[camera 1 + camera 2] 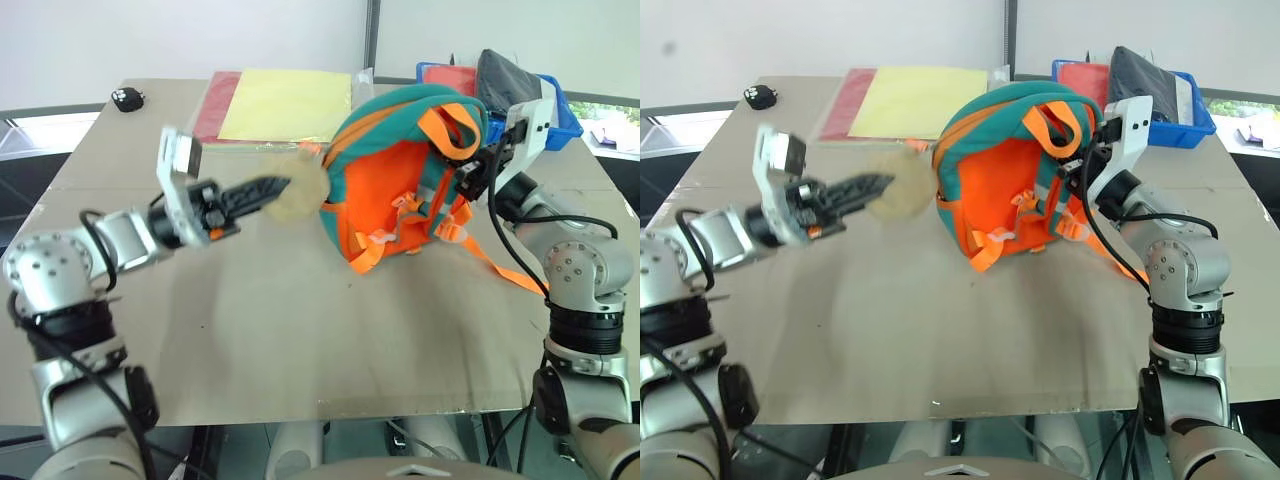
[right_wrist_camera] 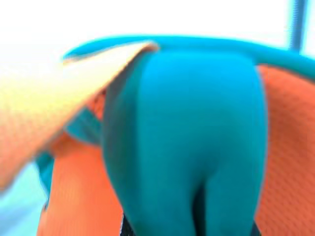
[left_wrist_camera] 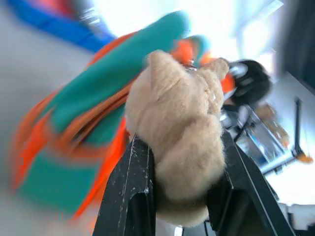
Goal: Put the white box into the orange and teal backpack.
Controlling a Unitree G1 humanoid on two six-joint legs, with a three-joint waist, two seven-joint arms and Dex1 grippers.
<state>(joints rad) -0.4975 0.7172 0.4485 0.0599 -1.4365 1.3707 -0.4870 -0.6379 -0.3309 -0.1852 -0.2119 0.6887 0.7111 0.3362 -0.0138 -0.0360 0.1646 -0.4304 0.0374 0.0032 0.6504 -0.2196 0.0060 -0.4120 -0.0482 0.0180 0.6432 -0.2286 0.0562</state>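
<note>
1. The orange and teal backpack (image 1: 400, 175) stands propped up near the middle of the table (image 1: 280, 330), strap side toward the robot, its orange straps trailing onto the tabletop.
2. I cannot find the white box on the table or in either gripper; it may already be inside the backpack, but that cannot be confirmed from here.
3. The tan plush toy (image 3: 179, 147) is at the backpack's left side. The left gripper (image 1: 285, 187) is closed on that toy, the two black fingers squeezing it from both sides, as the left wrist view makes plain.
4. The right gripper (image 1: 468, 170) is clamped tight on the backpack's teal fabric at the right side, close under the orange top handle.
5. My judgement: the right arm is holding the bag, the left one the toy. With the box not visible, either the packing is done and only closing or settling remains, or the box has yet to be fetched.
6. Behind the backpack lie a yellow sheet (image 1: 285, 105) and a red one; a blue bin (image 1: 560, 110) sits at the far right corner.
</note>
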